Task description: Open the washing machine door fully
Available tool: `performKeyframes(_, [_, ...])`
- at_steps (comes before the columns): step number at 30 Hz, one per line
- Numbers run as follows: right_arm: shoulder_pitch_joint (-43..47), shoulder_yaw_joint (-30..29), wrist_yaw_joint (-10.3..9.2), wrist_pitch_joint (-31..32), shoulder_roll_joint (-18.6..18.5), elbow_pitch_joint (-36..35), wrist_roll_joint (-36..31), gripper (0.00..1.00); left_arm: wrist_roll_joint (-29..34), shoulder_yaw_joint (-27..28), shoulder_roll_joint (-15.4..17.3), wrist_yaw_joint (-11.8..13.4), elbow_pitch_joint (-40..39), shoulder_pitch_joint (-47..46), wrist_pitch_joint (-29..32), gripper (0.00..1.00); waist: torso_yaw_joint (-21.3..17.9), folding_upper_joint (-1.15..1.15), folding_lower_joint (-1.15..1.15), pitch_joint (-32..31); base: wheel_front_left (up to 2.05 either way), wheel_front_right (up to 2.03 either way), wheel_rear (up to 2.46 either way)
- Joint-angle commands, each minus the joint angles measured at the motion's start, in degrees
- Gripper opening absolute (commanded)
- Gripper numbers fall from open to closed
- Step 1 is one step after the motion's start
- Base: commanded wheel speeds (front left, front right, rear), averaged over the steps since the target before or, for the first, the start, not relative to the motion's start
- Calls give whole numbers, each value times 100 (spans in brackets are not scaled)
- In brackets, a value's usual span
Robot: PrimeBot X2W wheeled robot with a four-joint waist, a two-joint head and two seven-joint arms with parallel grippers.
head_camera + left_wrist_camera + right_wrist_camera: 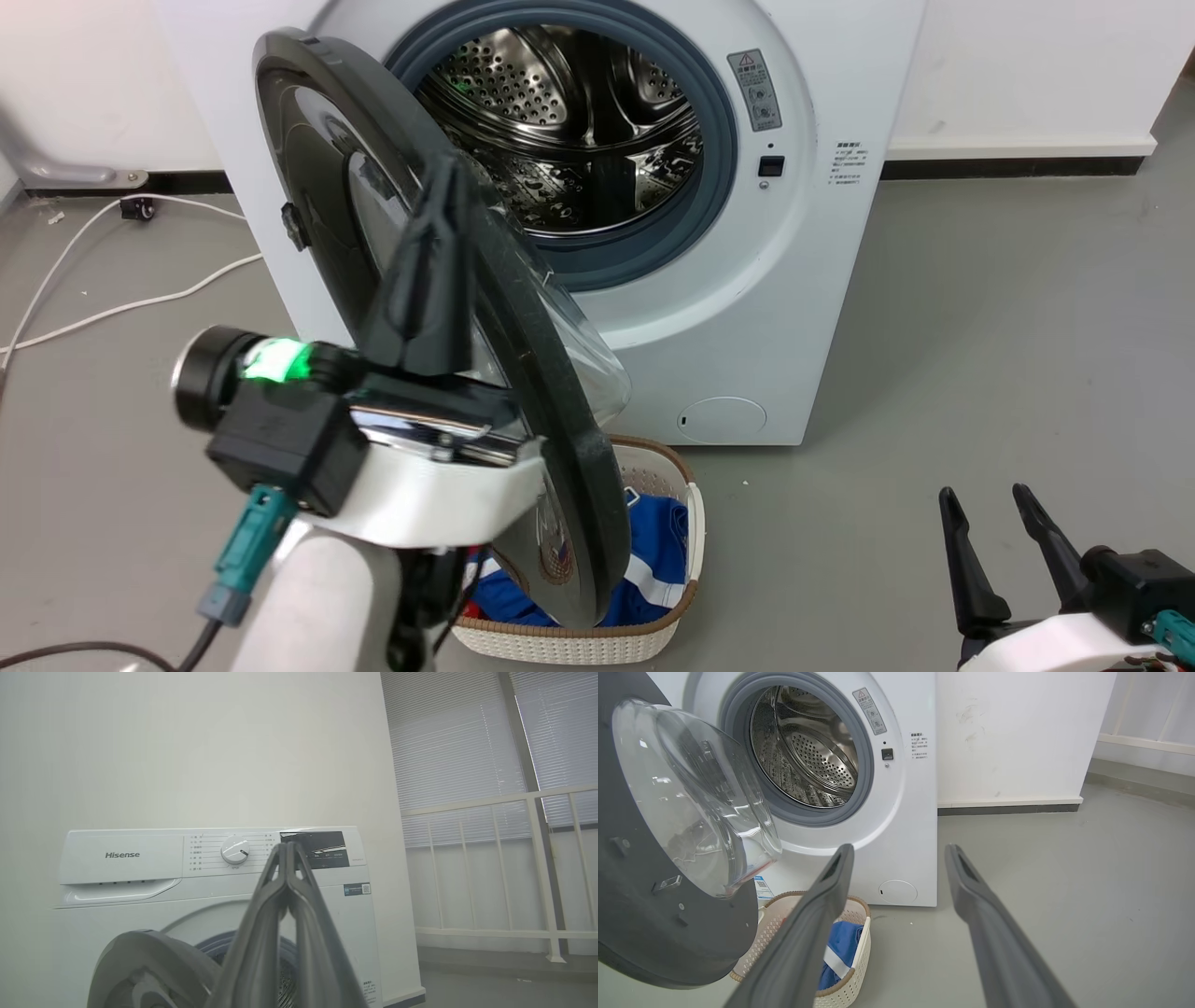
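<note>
The white washing machine (794, 280) (140, 858) (901, 826) stands against the wall with its steel drum exposed. Its black washing machine door (317, 187) (654, 933) (140, 961) is swung out to the left, roughly edge-on to me, with the clear glass bowl facing the drum. My left gripper (448, 173) (286, 845) is shut with nothing between its fingers. It points up along the door's outer side by the rim, and I cannot tell if it touches. My right gripper (990, 499) (900, 851) hangs open at the lower right, well away from the door.
A white laundry basket (695, 523) (857, 970) with blue clothing (653, 551) sits on the floor under the open door. White cables (93, 317) lie on the grey floor at the left. A white railing (490, 868) and blinds stand to the machine's right.
</note>
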Motion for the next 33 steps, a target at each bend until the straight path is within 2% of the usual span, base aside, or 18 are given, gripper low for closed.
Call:
performKeyframes(1, [-5,11,1,7,19,0,23,100,-4,-136,-34,-57,-80,-75,89,0,-1,0,0,5,0,0,0])
performKeyframes(8, [27,33,1,8,19,50,53,100,-197,-975,-168,-364,-240,128,729,0,-31,0,0,15,0,0,0])
performKeyframes(17, [51,-21,1,5,17,143,69,100,-562,-1845,-136,-636,126,846,1499,0,-24,0,0,41,0,0,0])
performKeyframes(24, [-11,-31,1,-29,17,188,36,100,-797,-2133,-144,-714,848,1164,1761,0,-23,0,0,81,0,0,0])
performKeyframes(33, [-69,-39,1,-52,18,272,113,100,-815,-1943,-155,-530,1931,1018,1551,0,-107,0,0,153,0,0,0])
